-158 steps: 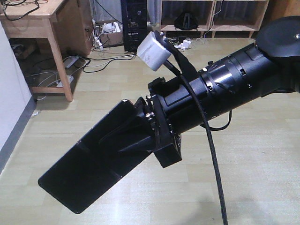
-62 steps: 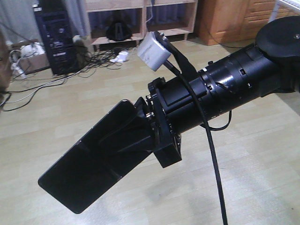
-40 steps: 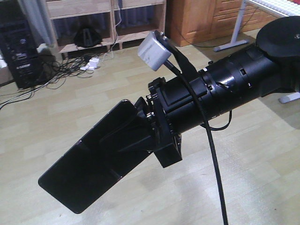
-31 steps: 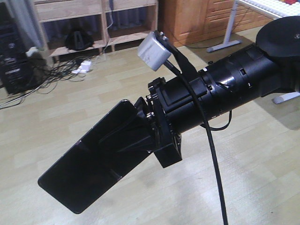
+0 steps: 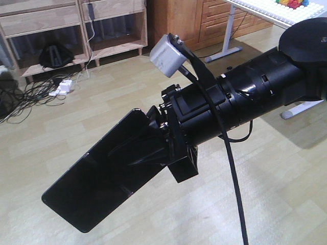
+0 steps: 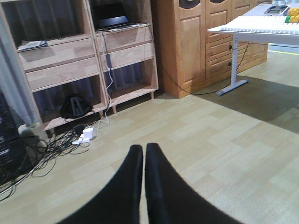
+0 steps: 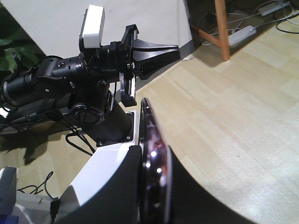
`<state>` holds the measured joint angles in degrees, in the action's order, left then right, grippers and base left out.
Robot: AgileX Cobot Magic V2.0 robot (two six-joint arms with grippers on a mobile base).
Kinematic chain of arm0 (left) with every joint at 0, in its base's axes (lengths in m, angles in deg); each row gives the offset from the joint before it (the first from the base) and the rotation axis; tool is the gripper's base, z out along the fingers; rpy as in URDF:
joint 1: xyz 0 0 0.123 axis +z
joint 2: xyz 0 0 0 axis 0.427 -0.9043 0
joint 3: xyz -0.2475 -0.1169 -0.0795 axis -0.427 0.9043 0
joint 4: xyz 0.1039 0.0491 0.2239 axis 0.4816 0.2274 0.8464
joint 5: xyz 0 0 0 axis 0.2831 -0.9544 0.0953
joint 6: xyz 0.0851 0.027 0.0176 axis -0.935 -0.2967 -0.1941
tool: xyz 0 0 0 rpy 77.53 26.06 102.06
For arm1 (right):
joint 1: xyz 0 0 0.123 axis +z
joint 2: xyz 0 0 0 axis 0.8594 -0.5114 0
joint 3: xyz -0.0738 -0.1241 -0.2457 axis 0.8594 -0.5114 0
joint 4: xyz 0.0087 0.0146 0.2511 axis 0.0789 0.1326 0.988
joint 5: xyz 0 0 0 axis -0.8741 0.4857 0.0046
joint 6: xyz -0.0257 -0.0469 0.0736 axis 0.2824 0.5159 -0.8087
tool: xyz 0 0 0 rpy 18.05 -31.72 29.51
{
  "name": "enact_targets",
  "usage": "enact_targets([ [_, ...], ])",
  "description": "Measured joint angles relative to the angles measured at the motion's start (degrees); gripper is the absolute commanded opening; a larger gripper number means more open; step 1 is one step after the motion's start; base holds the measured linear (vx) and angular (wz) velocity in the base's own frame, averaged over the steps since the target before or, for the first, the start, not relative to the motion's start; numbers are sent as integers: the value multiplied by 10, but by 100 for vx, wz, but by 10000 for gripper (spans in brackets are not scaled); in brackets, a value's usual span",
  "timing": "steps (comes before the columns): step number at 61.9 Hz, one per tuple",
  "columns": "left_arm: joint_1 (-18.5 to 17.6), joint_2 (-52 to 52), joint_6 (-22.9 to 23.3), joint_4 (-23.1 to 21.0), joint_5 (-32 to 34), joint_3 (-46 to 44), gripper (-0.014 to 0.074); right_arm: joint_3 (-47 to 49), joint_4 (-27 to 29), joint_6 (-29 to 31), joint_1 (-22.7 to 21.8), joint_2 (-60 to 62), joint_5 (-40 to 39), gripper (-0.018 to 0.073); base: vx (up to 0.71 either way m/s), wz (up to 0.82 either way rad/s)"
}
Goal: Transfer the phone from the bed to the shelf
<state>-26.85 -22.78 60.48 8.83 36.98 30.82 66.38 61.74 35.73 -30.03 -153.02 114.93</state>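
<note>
The phone (image 5: 99,181), a glossy black slab, is held out over the wooden floor with my right gripper (image 5: 140,153) shut on its upper end. In the right wrist view the phone (image 7: 150,140) is edge-on, pinkish, and clamped between the two dark fingers (image 7: 126,186). My left gripper (image 6: 139,150) is shut with nothing in it, and it also shows in the right wrist view as the left gripper (image 7: 174,50). The light wooden shelf (image 5: 110,23) stands at the far left; in the left wrist view the shelf (image 6: 60,70) is ahead on the left. The bed is out of view.
A brown wooden cabinet (image 6: 201,42) stands right of the shelf. A white table (image 6: 252,25) on a metal leg is at the far right. Cables and a white power strip (image 6: 83,135) lie before the shelf. A laptop (image 6: 112,18) and a black bag (image 6: 74,106) sit in it.
The room has slid leftward in the front view: desk and computer tower left the frame, the shelf moved to the left, cabinet and white table appeared. The phone stays gripped.
</note>
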Motion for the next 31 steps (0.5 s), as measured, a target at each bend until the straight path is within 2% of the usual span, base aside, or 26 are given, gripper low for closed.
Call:
enact_targets([
  [31, 0, 0, 0, 0, 0, 0, 1, 0, 0, 0, 0, 0, 0, -3, 35, -9],
])
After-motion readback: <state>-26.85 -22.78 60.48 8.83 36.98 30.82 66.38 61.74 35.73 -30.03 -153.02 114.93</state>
